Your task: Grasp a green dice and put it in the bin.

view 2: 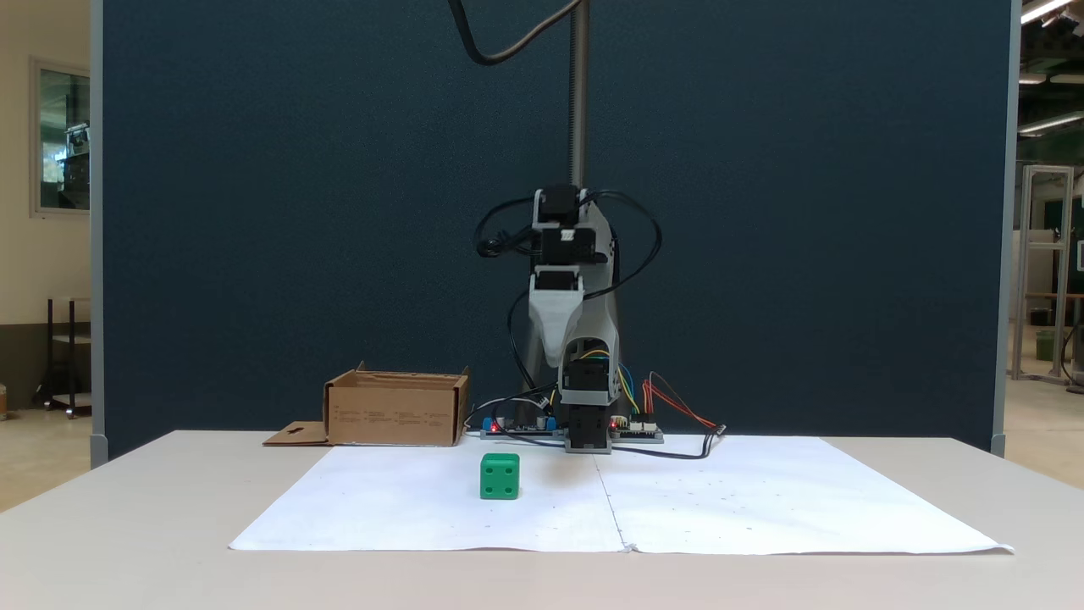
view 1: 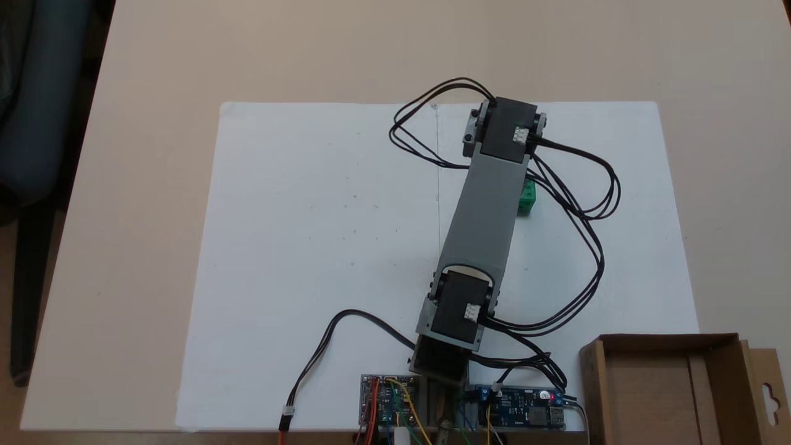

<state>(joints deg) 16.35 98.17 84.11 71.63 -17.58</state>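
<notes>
Green dice (view 2: 500, 476) rests free on paper sheet (view 2: 406, 500), untouched; fingers (view 2: 555, 352) raised above, spread unclear; bin (view 2: 396, 409) waits apart.

Dice (view 2: 500, 475) on the paper sheet (view 2: 720, 508), bin (view 2: 395, 410) behind, to its left.

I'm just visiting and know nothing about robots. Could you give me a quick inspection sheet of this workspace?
Surface: beige table under a white paper sheet.
Job's things: green dice on the paper, untouched; empty cardboard bin beside the arm's base.
Clutter: nothing seen.
Pincer: pale pincer hangs pointing down, raised above the paper, holding nothing; open or shut cannot be told.
Cables: black cables loop off the arm; coloured wires run to circuit boards.
Surroundings: dark blue partition behind; a room beyond.
</notes>
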